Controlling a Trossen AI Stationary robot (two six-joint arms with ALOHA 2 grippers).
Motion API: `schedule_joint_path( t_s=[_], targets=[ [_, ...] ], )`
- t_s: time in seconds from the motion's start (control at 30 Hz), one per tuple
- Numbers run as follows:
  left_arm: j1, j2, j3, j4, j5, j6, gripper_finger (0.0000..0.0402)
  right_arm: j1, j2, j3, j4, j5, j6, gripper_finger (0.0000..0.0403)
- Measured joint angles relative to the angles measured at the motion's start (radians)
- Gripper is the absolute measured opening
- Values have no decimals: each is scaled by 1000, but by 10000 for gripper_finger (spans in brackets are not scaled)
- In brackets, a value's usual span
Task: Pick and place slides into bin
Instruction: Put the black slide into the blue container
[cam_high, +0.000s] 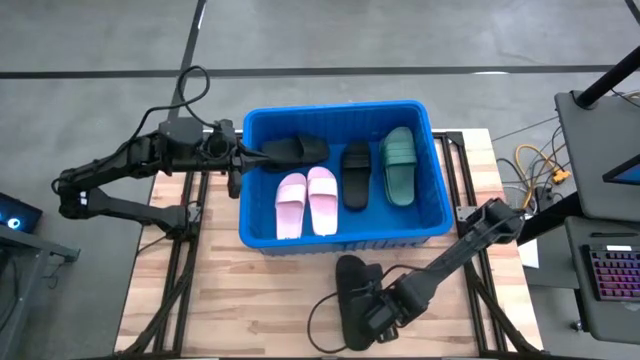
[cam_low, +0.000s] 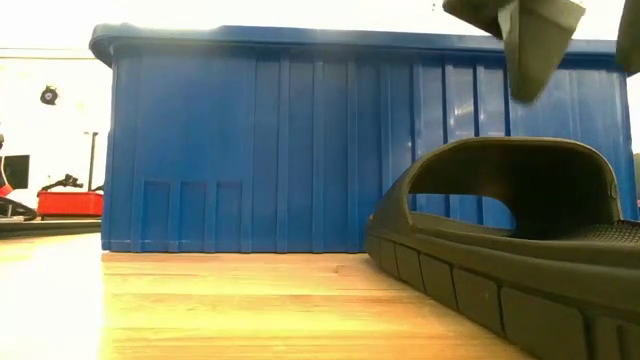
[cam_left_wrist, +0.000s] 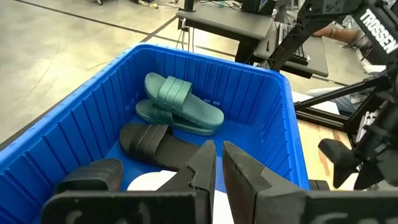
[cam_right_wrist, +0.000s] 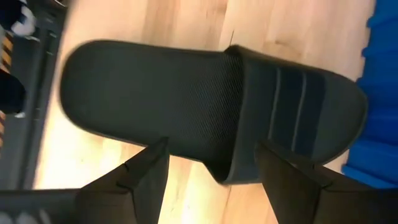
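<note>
Right tool (cam_right_wrist: 211, 165), spread wide, hovers above ribbed black rubber slide (cam_right_wrist: 205, 106) on woodgrain table (cam_right_wrist: 186, 25).

bright blue bin (cam_high: 255, 190); pink pair (cam_high: 307, 201), green pair (cam_high: 399, 165), black slides (cam_high: 351, 295)

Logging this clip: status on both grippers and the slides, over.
Right gripper open, above last black slide on table, not gripped. Left gripper shut, empty, over bin rim. Pink pair, green, two black inside. Nothing blocking.

- We see a wooden table (cam_high: 250, 300).
- The blue bin (cam_high: 340, 240) stands on it.
- A black slide (cam_high: 350, 295) lies beneath our right gripper (cam_high: 375, 320).
</note>
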Motion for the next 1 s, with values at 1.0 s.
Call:
schedule_joint_path(
  t_s=[1.0],
  targets=[
    [1,11,-3,-1,0,-6,13,9,140,-5,23,380,34,125]
  ],
)
